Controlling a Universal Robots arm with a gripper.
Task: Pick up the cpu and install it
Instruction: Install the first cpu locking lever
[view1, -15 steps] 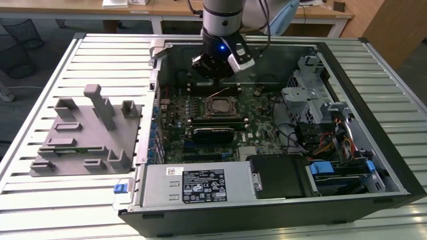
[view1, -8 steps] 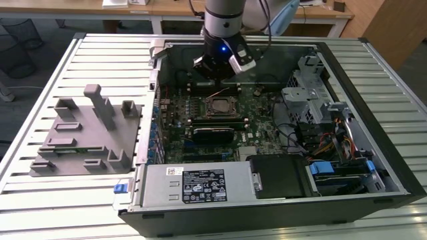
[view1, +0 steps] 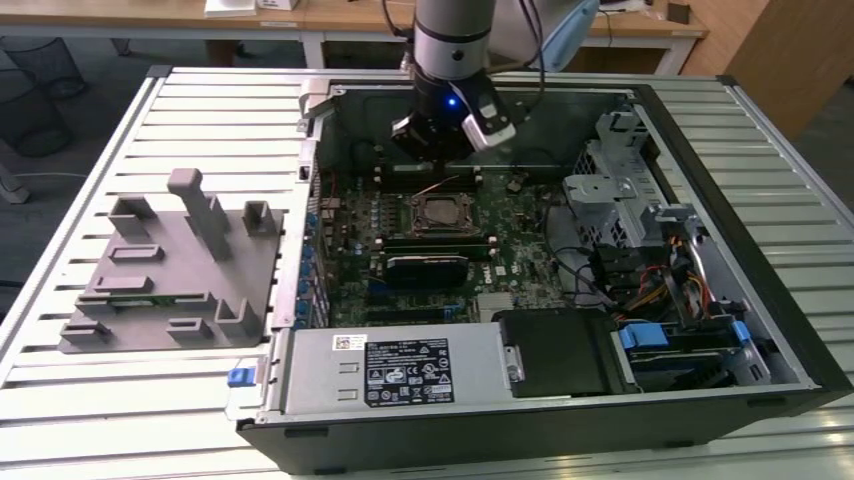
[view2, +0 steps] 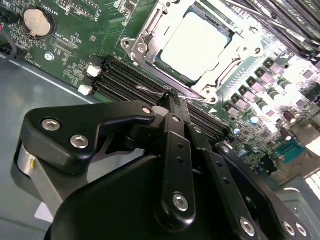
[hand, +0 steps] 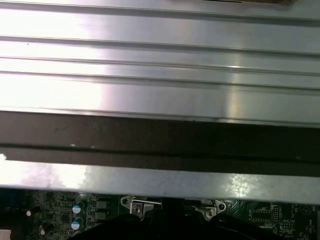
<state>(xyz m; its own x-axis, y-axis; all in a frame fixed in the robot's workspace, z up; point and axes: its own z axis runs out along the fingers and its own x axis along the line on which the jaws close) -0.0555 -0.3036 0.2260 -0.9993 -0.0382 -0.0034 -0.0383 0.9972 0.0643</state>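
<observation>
- The cpu (view2: 196, 44) sits seated in the black socket frame (view2: 150, 37) on the motherboard (view2: 75, 45), upper centre of the second wrist view; in the exterior view it lies mid-frame inside the open computer case (view1: 747, 330).
- The tool (view2: 172, 100) has its fingers drawn together, tips meeting with nothing between them, just beside the socket's metal lever (view2: 150, 91).
- Judged handling: light, rigid, fragile; smooth metal top; best gripped by opposite edges.
- Containers: grey tray (view1: 174, 270) on the counter (view1: 160, 400), left of frame, appears to hold no chip.
</observation>
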